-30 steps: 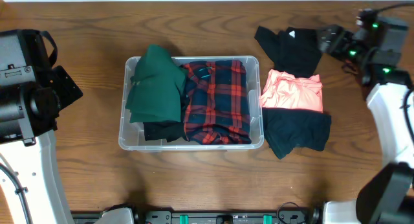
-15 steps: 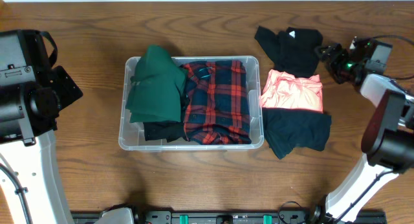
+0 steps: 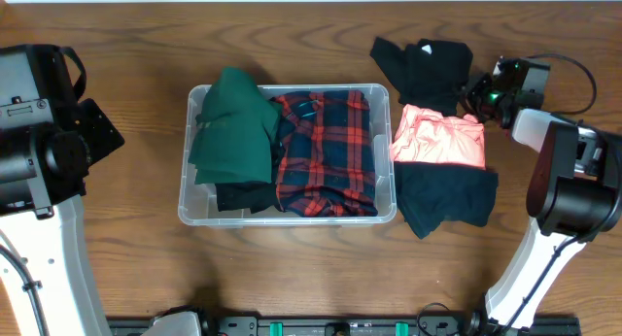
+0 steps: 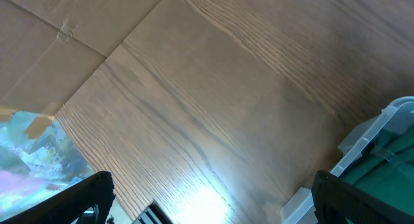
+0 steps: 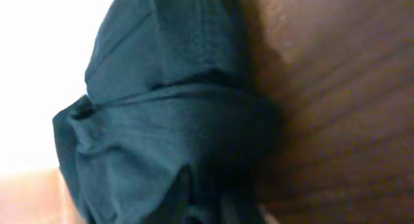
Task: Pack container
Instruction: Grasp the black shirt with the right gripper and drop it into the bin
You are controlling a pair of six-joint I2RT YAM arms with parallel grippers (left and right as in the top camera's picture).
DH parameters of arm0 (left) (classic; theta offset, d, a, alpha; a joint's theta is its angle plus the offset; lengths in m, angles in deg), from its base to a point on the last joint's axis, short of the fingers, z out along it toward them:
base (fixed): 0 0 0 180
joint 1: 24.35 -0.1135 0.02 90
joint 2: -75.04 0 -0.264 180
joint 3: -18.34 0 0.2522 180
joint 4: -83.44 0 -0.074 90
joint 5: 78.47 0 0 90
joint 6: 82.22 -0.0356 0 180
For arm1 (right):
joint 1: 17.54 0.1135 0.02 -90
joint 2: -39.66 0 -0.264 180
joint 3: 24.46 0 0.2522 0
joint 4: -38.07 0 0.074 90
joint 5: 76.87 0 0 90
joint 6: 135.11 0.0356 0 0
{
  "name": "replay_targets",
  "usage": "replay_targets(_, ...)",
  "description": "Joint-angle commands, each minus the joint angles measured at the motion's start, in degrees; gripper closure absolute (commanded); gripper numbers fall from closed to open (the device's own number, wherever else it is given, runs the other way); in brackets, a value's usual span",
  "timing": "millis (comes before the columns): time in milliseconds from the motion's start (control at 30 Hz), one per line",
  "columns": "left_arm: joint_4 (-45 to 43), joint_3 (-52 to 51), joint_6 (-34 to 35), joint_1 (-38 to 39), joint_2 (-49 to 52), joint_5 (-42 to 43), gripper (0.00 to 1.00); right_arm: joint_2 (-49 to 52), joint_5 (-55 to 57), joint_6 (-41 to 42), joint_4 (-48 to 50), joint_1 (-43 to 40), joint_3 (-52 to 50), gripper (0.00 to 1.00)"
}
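Container [image 3: 197, 212] upright, long axis left-right

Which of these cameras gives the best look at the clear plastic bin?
The overhead view: it shows the whole container, rim and all four corners, with clothes inside. The left wrist view catches only one corner at its right edge. The right wrist view shows none of it, just dark cloth.

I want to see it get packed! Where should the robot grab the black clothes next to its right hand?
Probably the bunched right edge of the black garment, coming in from the right, where the right gripper sits. The right wrist view shows raised folds there, easy to pinch; the flatter middle offers less.
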Motion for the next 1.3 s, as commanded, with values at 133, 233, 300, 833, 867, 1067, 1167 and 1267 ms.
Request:
replay_targets(133, 0.2, 0.0, 0.3, -0.2, -0.4, -1.1, 0.02, -8.2, -12.4, -0.2, 1.6, -0.5, 0.2, 0.99)
replay_targets(233, 0.2, 0.0, 0.3, -0.2, -0.4, -1.1, 0.02, -14.9, -18.1, -4.2, 4.6, 0.7, 0.2, 0.99)
replay_targets(300, 0.2, 0.0, 0.3, -0.2, -0.4, -1.1, 0.02, -19.7, -19.9, -6.0, 4.8, 2.1, 0.2, 0.99)
replay_targets(833, 0.2, 0.0, 0.3, -0.2, -0.4, -1.1, 0.02, -38.7, -25.8, 8.2, 6.8, 29.9, 0.2, 0.99)
replay_targets(867, 0.2, 0.0, 0.3, -0.2, -0.4, -1.1, 0.02, -38.6, -26.1, 8.4, 6.6, 31.9, 0.2, 0.99)
replay_targets(1067, 0.2, 0.0, 0.3, -0.2, -0.4, -1.1, 0.02, -38.3, -25.0, 7.3, 6.3, 42.1, 0.2, 0.99)
replay_targets(1167, 0.2, 0.0, 0.3, -0.2, -0.4, -1.1, 0.02, -38.1, -23.8, 3.6, 1.0, 42.8, 0.1, 0.99)
replay_targets(1267, 0.2, 0.0, 0.3, -0.2, -0.4, -1.1, 0.02, -37.9, -18.1, -5.7, -12.3, 42.6, 0.1, 0.99)
